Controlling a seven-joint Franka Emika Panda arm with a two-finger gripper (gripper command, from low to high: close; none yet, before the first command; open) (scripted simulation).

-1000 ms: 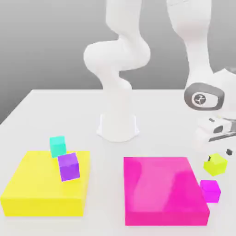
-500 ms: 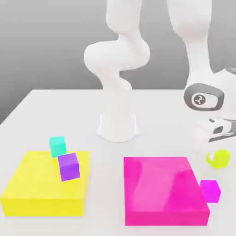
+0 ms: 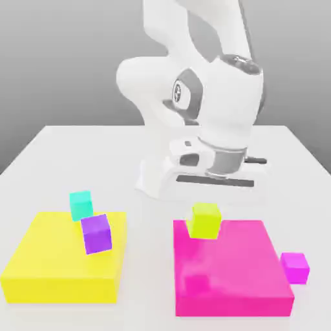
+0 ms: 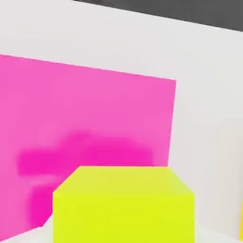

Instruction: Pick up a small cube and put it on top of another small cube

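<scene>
The lime cube (image 3: 205, 220) is seen in the exterior view over the far left corner of the flat magenta block (image 3: 233, 271), roughly at the 11 o'clock point of that block's top face. A second ago it was at the exterior view's right edge, beyond the magenta block's far right corner, near the small magenta cube (image 3: 295, 266); half a second ago it had already been raised a little at that spot. The arm has since been swung across towards the exterior view's left, so that the white hand is now placed in front of the robot's base (image 3: 155, 180), directly above the lime cube.

The gripper (image 3: 205, 205) is closed to the lime cube's width, and the lime cube is held in it; a second ago the jaws were spread wide around the cube. In the hand view the lime cube (image 4: 123, 204) is seen close beneath the camera, with the magenta block's top (image 4: 85, 118) spread out behind it and a darker shadow cast on that surface. Whether the cube is clear of the magenta block or touching it cannot be told.

The other things are unchanged from the earlier pictures. The flat yellow block (image 3: 58, 265) lies at the exterior view's left, the teal cube (image 3: 81, 204) at about 12 o'clock on its far edge, and the purple cube (image 3: 96, 233) tilted just beside the teal one, towards 4 o'clock from it. The small magenta cube rests on the table (image 3: 39, 168) against the magenta block's right side, at about 3 o'clock.
</scene>
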